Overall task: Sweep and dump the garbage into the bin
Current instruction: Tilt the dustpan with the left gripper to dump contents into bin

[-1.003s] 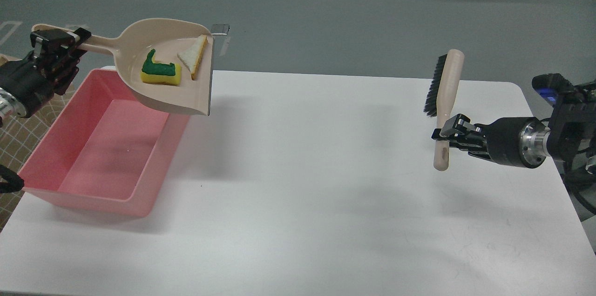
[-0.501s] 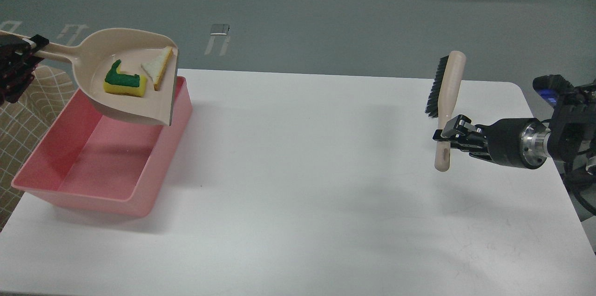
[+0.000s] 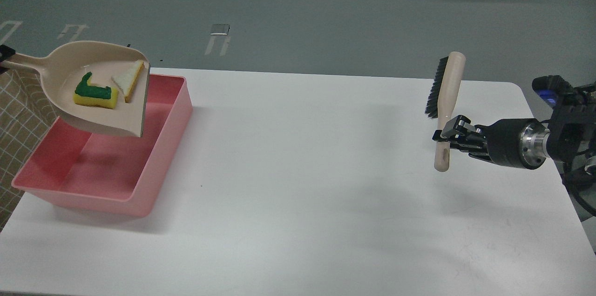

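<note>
A beige dustpan hangs tilted over the far left part of the pink bin. In the pan lie the yellow sponge with a green top and the triangular bread slice. The pan's handle runs off the left edge, where only a black sliver of my left gripper shows, holding it. My right gripper is shut on the handle of a beige brush with black bristles. It holds the brush upright above the table's right side.
The bin stands on the left end of the white table. A beige checkered surface lies beyond the table's left edge. Grey floor lies behind the table.
The dustpan with both scraps has moved left and a little down, over the bin. My left gripper has slid almost out of the view. The right arm and brush have stayed put.
</note>
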Motion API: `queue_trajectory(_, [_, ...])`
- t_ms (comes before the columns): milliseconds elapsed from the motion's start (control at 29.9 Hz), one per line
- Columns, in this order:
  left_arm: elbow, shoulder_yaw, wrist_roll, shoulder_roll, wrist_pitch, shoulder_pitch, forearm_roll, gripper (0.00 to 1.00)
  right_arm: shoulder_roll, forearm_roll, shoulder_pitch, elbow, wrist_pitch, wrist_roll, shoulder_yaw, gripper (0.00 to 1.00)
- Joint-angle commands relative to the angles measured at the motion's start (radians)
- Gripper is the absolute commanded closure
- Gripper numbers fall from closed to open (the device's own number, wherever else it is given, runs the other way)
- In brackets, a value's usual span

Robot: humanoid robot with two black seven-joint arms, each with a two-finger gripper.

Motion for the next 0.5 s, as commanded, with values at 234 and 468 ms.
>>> queue_trajectory(234, [-0.003,0.012,0.000,0.046,0.004,0.020,0.049,1.00,0.010,0.000,0.000,-0.008,0.000,0.000,0.000,1.00])
queue_trajectory(468, [-0.018,0.007,0.000,0.084,0.006,0.019,0.083,1.00,0.019,0.000,0.002,-0.008,0.000,0.000,0.000,1.00])
